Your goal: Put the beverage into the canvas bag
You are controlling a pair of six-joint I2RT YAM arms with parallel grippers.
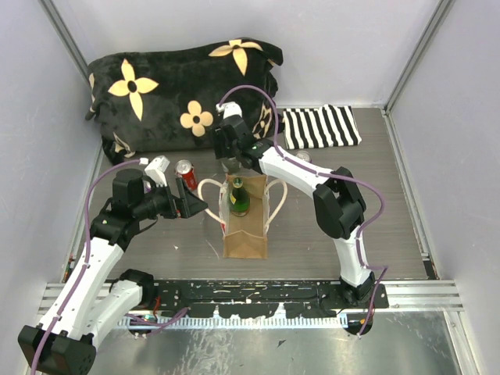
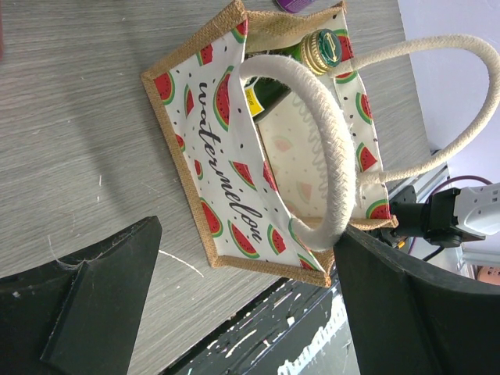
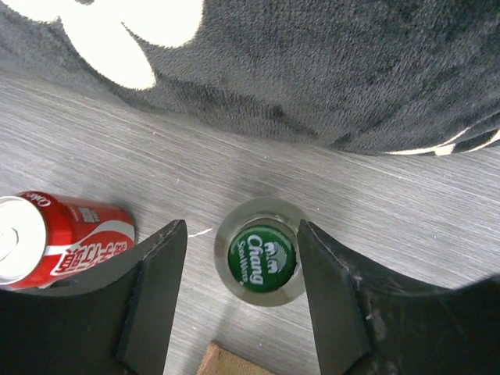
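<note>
The canvas bag (image 1: 244, 230) stands open in the middle of the table, tan with cream handles (image 2: 316, 148) and a watermelon print (image 2: 226, 156). A green glass bottle (image 1: 238, 197) with a green cap (image 3: 261, 256) stands inside it against the far wall; its cap (image 2: 324, 47) sticks up above the rim. My right gripper (image 1: 233, 168) hovers over another bottle, a clear one with a green cap behind the bag, open, its fingers (image 3: 156, 297) on either side of the cap without touching it (image 3: 242, 234). My left gripper (image 1: 197, 207) is open at the bag's left side, with its fingertips just beside one handle.
A red cola can (image 1: 185, 173) stands left of the bag, also in the right wrist view (image 3: 55, 238). A black flowered blanket (image 1: 180, 86) fills the back left. A striped cloth (image 1: 320, 126) lies at the back right. A black rail (image 1: 258, 293) runs along the near edge.
</note>
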